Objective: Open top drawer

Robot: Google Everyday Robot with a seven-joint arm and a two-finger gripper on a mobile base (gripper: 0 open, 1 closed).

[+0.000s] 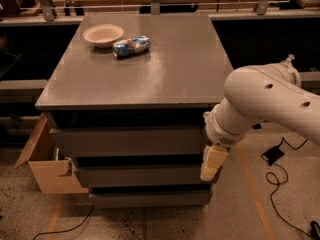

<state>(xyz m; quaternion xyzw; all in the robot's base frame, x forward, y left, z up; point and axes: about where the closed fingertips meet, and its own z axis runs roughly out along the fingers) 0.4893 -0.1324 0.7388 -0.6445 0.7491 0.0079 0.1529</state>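
So far: the top drawer (pixel 130 141) looks shut, its grey front sitting just under the table's edge. I judge the opening has not begun.
Drawer position: it is the highest and widest of three plain grey fronts on the side of the table (pixel 165 74) facing the camera, above the middle drawer (pixel 140 176) and bottom drawer (pixel 150 199).
End effector: the end effector (pixel 210 166) is cream-coloured and hangs tip down from the white arm (pixel 270 96). It is at the right-hand end of the fronts, level with the top drawer's lower corner and the middle drawer.
End effector state: it is spread wide open, but I cannot tell whether it touches a front.
Left to do: everything, by my reckoning. I must find a hold on a handleless front, perhaps at the dark gap beneath it, then pull it out.
On the table: a pale bowl (pixel 103 35) and a crushed blue can (pixel 131 46) on its side just beside it, far back on the left.
Around: a cardboard box (pixel 47 171) on the floor against the table's left side, and cables (pixel 280 194) on the floor at right.
In the way: I see nothing in front of the drawer, and the box sits off to one side.
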